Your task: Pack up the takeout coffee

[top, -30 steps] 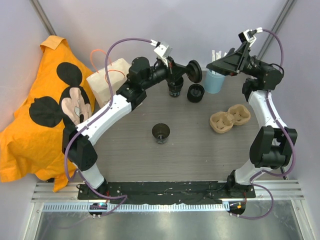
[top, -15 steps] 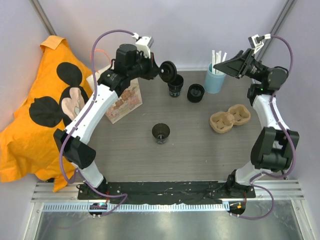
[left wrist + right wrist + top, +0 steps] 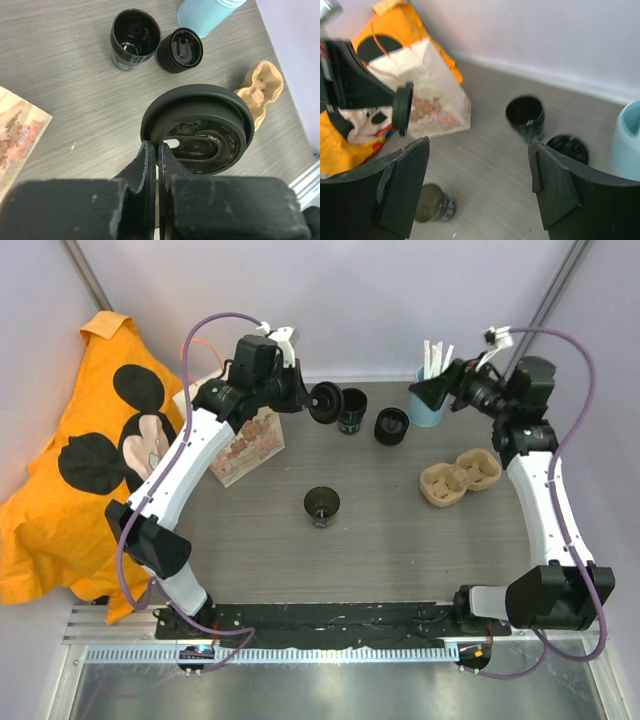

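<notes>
Two small black takeout cups and a short stack of black lids stand on the grey bench (image 3: pixel 400 540). An open cup (image 3: pixel 351 410) sits at the far side with the stack of lids just to its right, close together, though I cannot tell whether they touch. The second cup (image 3: pixel 322 507) stands alone near the middle, well apart from the pair and nearer the arm bases. A loose black lid (image 3: pixel 200 130) is off the bench. The left claw (image 3: pixel 157 147) is clenched on its rim, fingers pressed together, and holds it on edge in the air just left of the open cup. Seen from the right wrist, the lid (image 3: pixel 402 109) hangs in front of the paper bag (image 3: pixel 437 100), which lies on the far left of the bench. The right claw (image 3: pixel 480 190) is released — its two fingers (image 3: pixel 402 185) spread wide with nothing between them — and it hovers at the far right, over the light blue cup of white straws (image 3: pixel 428 400). Nearer than that, on the right, lies the tan pulp tray (image 3: pixel 460 478). An orange cloth (image 3: pixel 70 510) with a cartoon mouse spills off the left edge.
</notes>
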